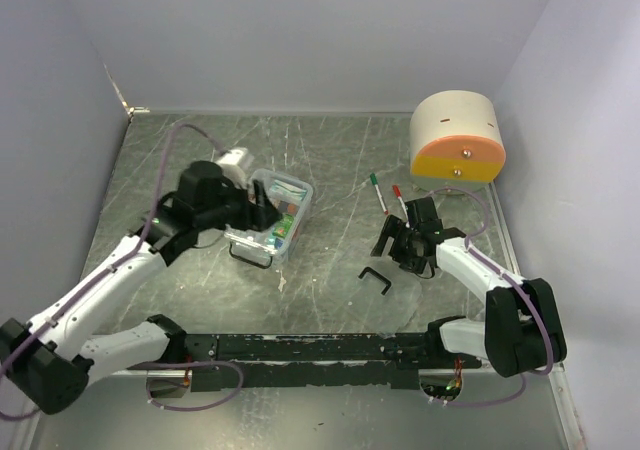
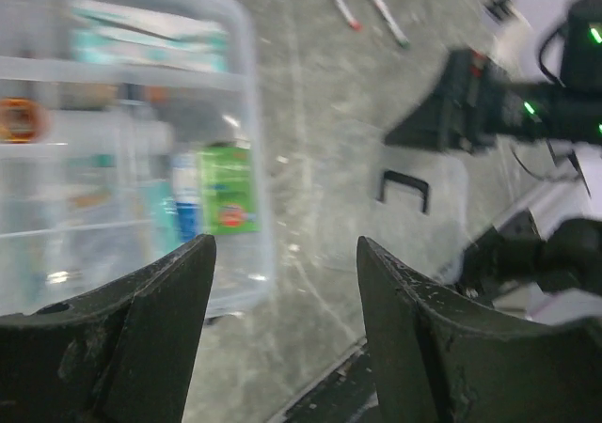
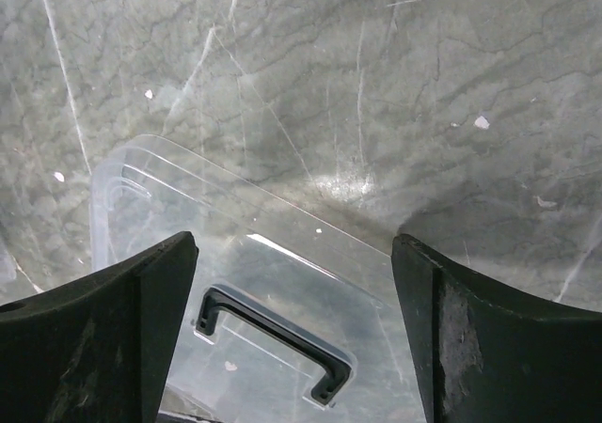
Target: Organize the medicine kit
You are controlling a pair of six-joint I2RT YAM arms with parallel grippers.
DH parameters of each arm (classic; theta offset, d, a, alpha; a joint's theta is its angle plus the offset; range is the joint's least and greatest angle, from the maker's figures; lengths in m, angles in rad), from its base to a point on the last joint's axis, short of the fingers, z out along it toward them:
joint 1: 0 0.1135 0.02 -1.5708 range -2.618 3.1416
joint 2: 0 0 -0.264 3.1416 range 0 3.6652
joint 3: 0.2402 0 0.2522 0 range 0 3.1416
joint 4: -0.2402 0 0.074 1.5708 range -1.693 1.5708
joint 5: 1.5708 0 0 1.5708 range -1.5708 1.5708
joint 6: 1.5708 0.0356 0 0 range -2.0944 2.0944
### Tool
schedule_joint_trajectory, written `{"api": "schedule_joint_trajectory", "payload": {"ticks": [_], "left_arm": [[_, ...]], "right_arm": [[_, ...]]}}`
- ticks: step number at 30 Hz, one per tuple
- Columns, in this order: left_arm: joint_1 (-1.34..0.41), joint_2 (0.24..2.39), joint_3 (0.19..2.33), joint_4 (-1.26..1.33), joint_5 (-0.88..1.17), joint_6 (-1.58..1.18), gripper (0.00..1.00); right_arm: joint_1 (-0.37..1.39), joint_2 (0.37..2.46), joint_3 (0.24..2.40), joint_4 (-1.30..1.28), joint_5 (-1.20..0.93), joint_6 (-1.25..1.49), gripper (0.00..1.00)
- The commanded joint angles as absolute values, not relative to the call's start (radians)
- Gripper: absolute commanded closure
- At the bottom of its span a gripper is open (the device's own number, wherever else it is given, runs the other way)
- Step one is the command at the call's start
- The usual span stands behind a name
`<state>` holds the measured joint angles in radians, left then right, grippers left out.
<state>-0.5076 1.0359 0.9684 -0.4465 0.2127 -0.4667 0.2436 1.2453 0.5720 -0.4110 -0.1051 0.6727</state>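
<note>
Left of centre on the grey marbled table (image 1: 340, 155): 1 small clear plastic rectangular medicine kit box (image 1: 280, 215), uncovered and open side up. Long axis slanting from near-left to far-right, far short end pointing toward the back right. Inside, clear dividers and mixed packets, among them 1 green packet (image 2: 226, 193); the rest too blurred to count.

Above the open box, the left gripper (image 1: 262, 215). Jaws parted, nothing between them, the gap over the box's edge and bare table in the wrist view.

Well apart to the right, 1 flat clear plastic lid (image 3: 282, 273) lying on the table, with 1 black handle (image 3: 273, 338) on it. Above it, the right gripper (image 1: 390, 242), jaws spread wide and gripping nothing, 1 finger on each side of the handle in the wrist view.

Beyond that gripper, 2 slim white pens side by side and roughly parallel: 1 green-capped pen (image 1: 377, 192) and 1 red-capped pen (image 1: 400, 200). In the far right corner, 1 big round cream drum with an orange and yellow face (image 1: 455, 135)
</note>
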Motion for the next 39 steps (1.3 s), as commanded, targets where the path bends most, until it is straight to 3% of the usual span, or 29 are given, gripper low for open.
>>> {"api": "schedule_joint_trajectory", "payload": {"ticks": [1, 6, 13, 20, 30, 39], "left_arm": [[-0.774, 1.095, 0.961, -0.355, 0.024, -0.594, 0.28], [-1.051, 1.249, 0.955, -0.308, -0.088, -0.679, 0.27], [-1.144, 1.449, 0.863, -0.140, 0.028, -0.758, 0.18], [-1.163, 1.645, 0.934, -0.088, 0.130, -0.659, 0.20], [-1.142, 1.742, 1.034, -0.157, -0.099, -0.684, 0.30], [-1.049, 1.827, 1.153, -0.134, -0.161, -0.616, 0.39]], "right_arm": [[0.250, 1.271, 0.554, -0.377, -0.109, 0.716, 0.16], [0.250, 1.266, 0.544, -0.363, -0.079, 0.730, 0.16], [0.251, 1.264, 0.517, -0.320, -0.058, 0.747, 0.17], [0.251, 1.249, 0.500, -0.302, -0.065, 0.758, 0.18], [0.251, 1.255, 0.530, -0.329, -0.074, 0.758, 0.19], [0.249, 1.302, 0.589, -0.329, -0.094, 0.774, 0.23]]}}
